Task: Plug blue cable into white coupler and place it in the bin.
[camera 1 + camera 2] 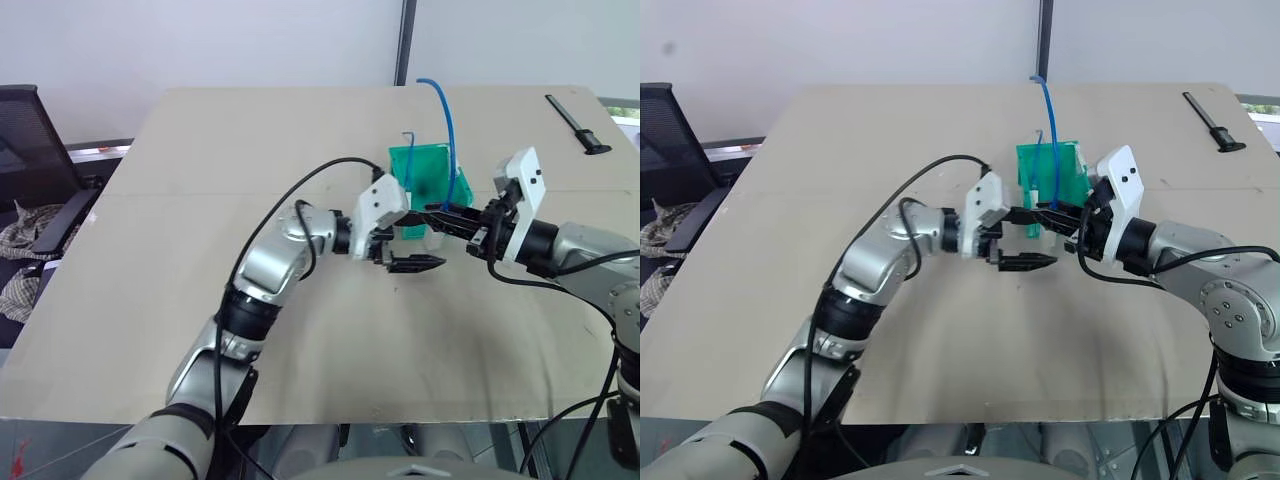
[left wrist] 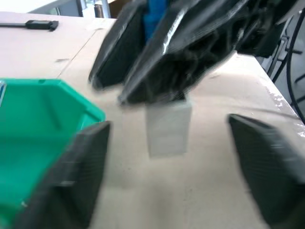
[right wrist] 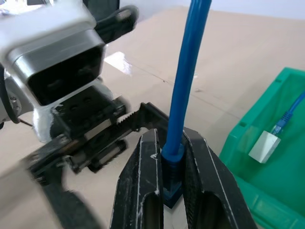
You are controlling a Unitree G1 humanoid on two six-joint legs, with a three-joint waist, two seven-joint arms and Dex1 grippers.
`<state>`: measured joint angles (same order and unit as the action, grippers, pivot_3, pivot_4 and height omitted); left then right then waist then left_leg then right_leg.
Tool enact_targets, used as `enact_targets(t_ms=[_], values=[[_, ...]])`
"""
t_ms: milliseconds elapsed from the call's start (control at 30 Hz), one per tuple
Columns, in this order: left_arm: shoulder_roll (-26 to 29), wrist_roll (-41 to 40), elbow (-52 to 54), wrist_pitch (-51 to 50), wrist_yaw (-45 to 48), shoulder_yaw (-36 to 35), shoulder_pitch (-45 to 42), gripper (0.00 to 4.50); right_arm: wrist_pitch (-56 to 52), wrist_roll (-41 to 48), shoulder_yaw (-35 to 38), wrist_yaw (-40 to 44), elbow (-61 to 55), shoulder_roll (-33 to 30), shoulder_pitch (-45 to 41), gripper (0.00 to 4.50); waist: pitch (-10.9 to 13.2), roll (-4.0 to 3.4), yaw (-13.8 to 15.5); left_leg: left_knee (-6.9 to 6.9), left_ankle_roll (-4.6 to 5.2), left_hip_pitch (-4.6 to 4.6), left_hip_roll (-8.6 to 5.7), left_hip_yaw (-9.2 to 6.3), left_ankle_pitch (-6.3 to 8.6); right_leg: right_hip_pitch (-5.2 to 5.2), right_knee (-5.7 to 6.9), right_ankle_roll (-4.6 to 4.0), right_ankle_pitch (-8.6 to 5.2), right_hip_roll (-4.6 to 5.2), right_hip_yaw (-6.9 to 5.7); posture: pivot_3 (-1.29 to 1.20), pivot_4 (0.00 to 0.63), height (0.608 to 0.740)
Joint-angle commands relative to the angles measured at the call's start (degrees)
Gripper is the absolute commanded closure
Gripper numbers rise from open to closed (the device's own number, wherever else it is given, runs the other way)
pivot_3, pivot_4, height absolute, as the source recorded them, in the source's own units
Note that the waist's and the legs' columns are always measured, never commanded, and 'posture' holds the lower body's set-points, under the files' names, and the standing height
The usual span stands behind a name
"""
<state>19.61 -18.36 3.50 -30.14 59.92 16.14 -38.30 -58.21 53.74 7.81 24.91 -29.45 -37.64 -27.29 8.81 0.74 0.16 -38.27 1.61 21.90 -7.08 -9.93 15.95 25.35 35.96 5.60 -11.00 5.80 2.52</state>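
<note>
My right gripper (image 3: 171, 138) is shut on the blue cable (image 3: 187, 71) near its lower plug end. The cord rises from the fingers and arcs high over the table (image 1: 445, 120). The white coupler (image 2: 169, 126) hangs directly under the right fingers at the cable's lower end; the fingers hide where the two meet. My left gripper (image 1: 418, 240) is open, one finger on each side of the coupler and apart from it. The teal-green bin (image 1: 432, 160) stands just behind both grippers.
Inside the bin lies another thin blue wire (image 1: 408, 150) with a small white block (image 3: 264, 145) on it. A black tool (image 1: 578, 127) lies at the table's far right corner. An office chair (image 1: 30, 150) stands beyond the left edge.
</note>
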Motion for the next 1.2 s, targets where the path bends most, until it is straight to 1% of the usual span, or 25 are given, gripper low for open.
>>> enact_targets(t_ms=[33, 100, 133, 167, 233, 333, 400, 500, 533, 600, 633, 667, 733, 800, 833, 933, 1000, 1033, 1100, 1133, 1167, 1200], values=[[3.4, -3.3, 9.0, -2.3, -3.2, -5.9, 8.2, 0.54, 3.8, -5.0, -0.8, 1.4, 6.1, -0.4, -4.8, 4.5, 0.0, -0.02, -0.8, 0.0, 0.0, -0.02, 0.02, 0.01, 0.0, 0.0, 0.01, -0.01, 0.01, -0.03, 0.01, 0.0, 0.15, 0.729], [2.7, -4.6, 12.7, -2.7, -7.4, -9.3, 12.8, 0.54, 6.4, -9.3, -2.5, 1.6, 11.0, -0.2, -7.3, 4.5, 0.0, -0.01, -0.8, -0.01, -0.01, -0.01, 0.02, 0.0, 0.0, 0.0, 0.02, -0.03, 0.03, -0.03, 0.0, 0.0, 0.15, 0.729], [1.3, -5.8, 14.5, 0.9, -8.5, -11.6, 16.2, 0.54, 7.9, -11.7, -3.5, 2.2, 15.0, 0.0, -9.0, 4.5, 0.0, -0.01, -0.8, -0.01, -0.01, -0.01, 0.03, 0.01, -0.01, 0.0, 0.02, -0.04, 0.03, -0.03, 0.0, 0.0, 0.15, 0.729], [1.1, -6.3, 16.6, 2.7, -9.0, -13.0, 19.2, 0.54, 9.4, -13.8, -4.4, 2.9, 18.6, 0.3, -10.6, 4.5, 0.0, -0.01, -0.8, -0.02, -0.01, 0.0, 0.02, 0.02, -0.01, 0.0, 0.01, -0.04, 0.04, -0.02, 0.0, 0.0, 0.15, 0.729], [1.1, -8.7, 21.4, 3.5, -10.3, -16.3, 25.1, 0.54, 12.0, -17.7, -5.8, 3.7, 27.2, 1.4, -14.3, 4.5, 0.0, 0.0, -0.8, -0.02, -0.01, -0.01, 0.02, 0.08, 0.0, 0.0, -0.02, -0.03, 0.06, -0.01, 0.04, 0.0, 0.15, 0.729], [2.6, -12.4, 27.8, 4.3, -10.9, -21.3, 31.9, 0.54, 15.7, -22.2, -7.2, 6.6, 39.9, 2.9, -19.6, 4.5, 0.0, -0.01, -0.8, 0.02, -0.01, -0.01, 0.03, 0.07, -0.01, 0.01, -0.03, -0.05, 0.06, -0.01, 0.02, 0.0, 0.15, 0.729], [4.6, -15.0, 30.5, 3.8, -10.7, -24.4, 35.3, 0.54, 18.2, -25.0, -8.6, 9.5, 46.5, 3.7, -22.6, 4.5, 0.0, -0.01, -0.8, 0.04, -0.01, 0.01, 0.05, 0.08, -0.01, 0.04, -0.03, -0.07, 0.08, -0.02, 0.02, 0.0, 0.15, 0.729], [6.8, -18.4, 32.9, 3.6, -10.8, -28.0, 39.0, 0.54, 21.5, -29.1, -11.6, 15.0, 55.0, 4.7, -26.8, 4.5, 0.0, -0.03, -0.8, 0.05, -0.01, 0.01, 0.05, 0.11, -0.01, 0.04, -0.04, -0.08, 0.08, -0.02, 0.03, 0.0, 0.15, 0.729], [7.1, -19.3, 33.3, 3.6, -11.2, -28.5, 39.6, 0.54, 23.1, -30.8, -12.4, 15.7, 57.9, 5.4, -28.3, 4.5, 0.0, -0.03, -0.9, 0.05, -0.01, 0.01, 0.05, 0.12, -0.01, 0.04, -0.06, -0.08, 0.08, -0.02, 0.04, 0.0, 0.15, 0.729], [6.9, -20.2, 33.8, 3.9, -12.2, -28.6, 40.0, 0.47, 24.8, -32.7, -13.1, 17.5, 62.7, 6.6, -30.6, 3.62, 0.0, -0.03, -0.9, 0.05, -0.01, 0.01, 0.05, 0.14, 0.0, 0.04, -0.05, -0.08, 0.08, -0.02, 0.06, 0.0, 0.15, 0.729], [6.7, -20.6, 33.9, 4.2, -12.8, -28.4, 40.1, 0.47, 25.3, -33.6, -13.3, 18.4, 64.0, 7.0, -31.3, 3.26, 0.0, -0.03, -0.9, 0.04, -0.01, 0.01, 0.05, 0.13, -0.01, 0.04, -0.05, -0.09, 0.09, -0.03, 0.05, 0.0, 0.15, 0.729], [6.6, -20.7, 34.0, 4.4, -13.2, -28.2, 40.0, 0.47, 25.7, -34.2, -13.3, 19.1, 64.8, 7.2, -31.8, 2.79, 0.0, -0.03, -0.9, 0.04, -0.01, 0.01, 0.05, 0.12, -0.01, 0.04, -0.05, -0.09, 0.09, -0.03, 0.04, 0.0, 0.15, 0.729], [6.2, -21.3, 33.9, 4.7, -14.3, -28.0, 40.0, 0.47, 25.4, -34.2, -11.9, 20.1, 63.4, 6.9, -31.8, 1.82, 0.0, -0.03, -0.8, 0.05, -0.01, 0.02, 0.05, 0.08, -0.01, 0.04, -0.06, -0.1, 0.09, -0.03, 0.02, 0.0, 0.15, 0.729], [6.2, -21.7, 33.9, 4.8, -14.8, -27.8, 40.2, 0.47, 23.7, -33.2, -10.2, 20.5, 59.5, 5.9, -30.8, 0.88, 0.0, -0.04, -0.8, 0.05, -0.02, 0.04, 0.05, 0.07, 0.0, 0.04, -0.08, -0.1, 0.09, -0.02, 0.01, 0.0, 0.15, 0.729], [6.1, -21.8, 33.8, 4.7, -15.0, -27.3, 40.1, 0.47, 21.2, -30.8, -8.1, 21.1, 53.5, 4.4, -28.6, 0.51, 0.0, -0.04, -0.7, 0.05, -0.02, 0.08, 0.05, 0.08, 0.0, 0.09, -0.08, -0.1, 0.09, -0.02, 0.02, 0.0, 0.15, 0.729], [6.0, -21.2, 32.8, 4.7, -15.4, -25.4, 39.3, 0.47, 18.7, -25.1, -1.2, 22.5, 34.4, 0.0, -18.6, 0.51, 0.0, -0.05, 0.1, 0.08, -0.02, 0.19, 0.04, -0.02, 0.0, 0.17, -0.1, -0.1, 0.09, 0.02, -0.11, 0.0, 0.15, 0.729], [6.3, -19.9, 31.6, 4.4, -16.0, -24.0, 38.6, 0.47, 20.6, -24.6, 2.3, 22.1, 24.6, -2.1, -10.4, 0.51, 0.0, -0.07, 0.6, 0.09, -0.02, 0.21, 0.05, -0.01, 0.0, 0.21, -0.14, -0.1, 0.08, 0.01, -0.18, 0.0, 0.15, 0.729], [6.4, -19.6, 31.1, 4.2, -16.3, -23.5, 38.4, 0.47, 22.6, -24.2, 4.5, 21.6, 20.2, -2.0, -6.0, 0.51, 0.0, -0.07, 0.7, 0.1, -0.02, 0.2, 0.05, 0.02, 0.0, 0.2, -0.12, -0.1, 0.08, 0.02, -0.17, 0.0, 0.15, 0.729], [6.8, -18.4, 29.9, 3.9, -17.1, -22.8, 38.0, 0.47, 25.4, -23.2, 8.3, 21.1, 13.8, -1.5, 1.4, 0.51, 0.0, -0.05, 0.7, 0.08, -0.02, 0.16, 0.05, 0.06, 0.01, 0.16, -0.11, -0.1, 0.09, 0.03, -0.16, 0.0, 0.15, 0.729], [7.3, -17.4, 28.8, 4.2, -17.0, -22.6, 38.0, 0.47, 22.4, -19.4, 11.0, 22.8, 11.4, -1.9, 5.6, 0.51, 0.0, -0.09, 0.2, 0.07, -0.02, 0.16, 0.05, 0.08, 0.01, 0.16, -0.11, -0.1, 0.09, 0.03, -0.15, 0.0, 0.15, 0.729], [7.8, -16.9, 27.8, 4.4, -16.5, -22.5, 38.1, 0.47, 23.9, -20.9, 12.4, 22.5, 9.5, -2.4, 9.8, 0.51, 0.0, -0.14, 0.4, 0.07, -0.01, 0.02, 0.06, 0.33, 0.01, 0.15, -0.04, -0.15, 0.14, 0.03, 0.06, 0.0, 0.15, 0.729], [8.6, -15.8, 26.5, 4.7, -16.1, -22.2, 38.4, 0.47, 25.1, -21.6, 13.8, 23.5, 7.5, -3.0, 15.4, 0.23, -0.1, -0.14, 0.5, 0.07, -0.01, -0.05, 0.11, 0.34, 0.01, 0.07, -0.03, -0.13, 0.18, 0.01, 0.02, 0.0, 0.15, 0.729]])
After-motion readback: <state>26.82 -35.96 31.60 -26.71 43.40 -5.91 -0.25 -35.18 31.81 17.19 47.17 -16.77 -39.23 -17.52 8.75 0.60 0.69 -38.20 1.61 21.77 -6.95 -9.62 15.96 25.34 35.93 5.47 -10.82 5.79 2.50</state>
